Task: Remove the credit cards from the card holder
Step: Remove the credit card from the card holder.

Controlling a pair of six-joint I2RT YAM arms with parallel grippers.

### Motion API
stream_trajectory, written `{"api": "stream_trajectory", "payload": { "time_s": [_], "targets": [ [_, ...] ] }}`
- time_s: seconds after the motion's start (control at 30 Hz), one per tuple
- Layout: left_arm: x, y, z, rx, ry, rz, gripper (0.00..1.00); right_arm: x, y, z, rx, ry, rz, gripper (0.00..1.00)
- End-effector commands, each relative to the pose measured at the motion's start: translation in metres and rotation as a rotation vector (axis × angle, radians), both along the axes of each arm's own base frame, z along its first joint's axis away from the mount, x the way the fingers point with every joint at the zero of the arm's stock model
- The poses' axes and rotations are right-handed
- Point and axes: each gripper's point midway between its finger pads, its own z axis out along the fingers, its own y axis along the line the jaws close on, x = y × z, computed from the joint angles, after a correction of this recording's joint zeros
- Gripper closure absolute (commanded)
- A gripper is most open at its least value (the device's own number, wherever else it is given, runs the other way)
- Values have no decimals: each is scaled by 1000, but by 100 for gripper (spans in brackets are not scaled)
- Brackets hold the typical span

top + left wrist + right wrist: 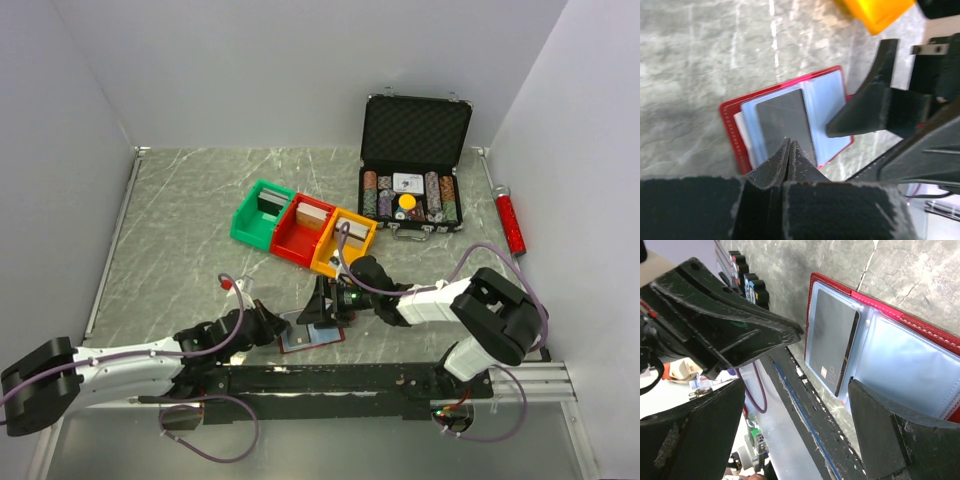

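Grey marbled table (180,220), card holder (314,338) open flat, long axis left-right

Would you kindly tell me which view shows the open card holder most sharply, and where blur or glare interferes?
Right wrist view: card holder and the credit card in it are crisp, sleeves mildly glossy. Left wrist view: soft overall, the shut left gripper blurred up close. Top view: evenly lit, holder small.

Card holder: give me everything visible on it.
The card holder lies open and flat on the marble-look table. It has a dark-red leather-look cover with pale stitching and clear plastic sleeves inside. One dark grey card lies on one sleeve page. The shut left tool points at that card's edge; contact unclear.
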Motion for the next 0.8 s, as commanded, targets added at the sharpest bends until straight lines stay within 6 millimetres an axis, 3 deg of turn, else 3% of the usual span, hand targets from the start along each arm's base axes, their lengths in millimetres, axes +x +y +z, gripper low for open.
{"api": "stream_trajectory", "payload": {
  "time_s": [0.0,0.23,0.77],
  "targets": [
    [-2,7,-15,55,23,8,99,9,12,15,32,-63,20,9],
    [-1,7,-24,94,43,13,99,8,17,20,25,-80,39,9],
    [-2,11,-19,69,31,21,99,10,16,8,-17,-70,40,7]
  ]
}}
